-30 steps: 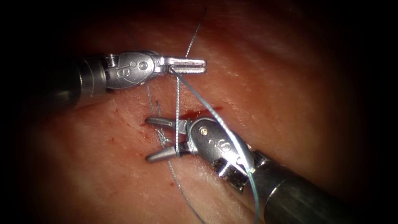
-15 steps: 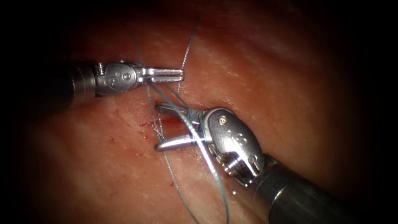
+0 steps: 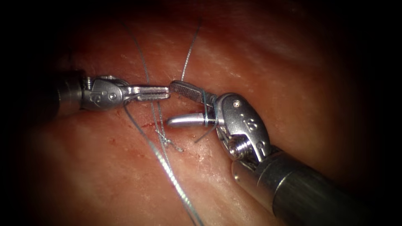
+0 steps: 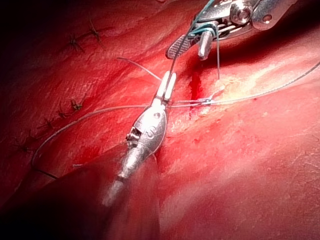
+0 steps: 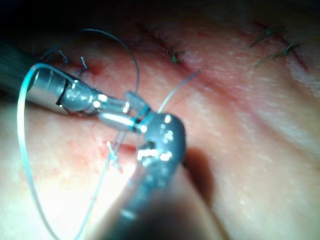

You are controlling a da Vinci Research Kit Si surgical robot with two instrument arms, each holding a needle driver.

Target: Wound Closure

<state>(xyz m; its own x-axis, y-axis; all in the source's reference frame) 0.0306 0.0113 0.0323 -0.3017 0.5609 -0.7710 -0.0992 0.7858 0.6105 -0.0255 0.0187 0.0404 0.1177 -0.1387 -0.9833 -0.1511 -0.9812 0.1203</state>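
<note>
On the tissue (image 3: 259, 62), my left tool (image 3: 166, 92) comes in from the left with its jaws shut on the thread (image 3: 167, 167), just left of the cut (image 3: 146, 124). The right tool (image 3: 170, 104) faces it almost tip to tip, jaws open, with thread looped around both jaws near their base. A small knot (image 3: 166, 139) lies on the cut below the tools. In the left wrist view, thread runs from the shut left tool (image 4: 170, 76) up to the open right tool (image 4: 192, 47). The right wrist view has the right tool's open jaws at the left tool's jaws.
A thin strand (image 3: 190, 46) rises from the right tool's upper jaw toward the far tissue. Red fluid marks the cut. Earlier stitches (image 4: 75, 45) sit along the wound, also as dark stitches (image 5: 172, 52) in the right wrist view. A wide thread loop (image 5: 22, 150) hangs near the left shaft.
The right tool has risen toward the left tool, its open jaws carrying the looped thread. The left tool has drawn back left and lower, still shut on thread.
</note>
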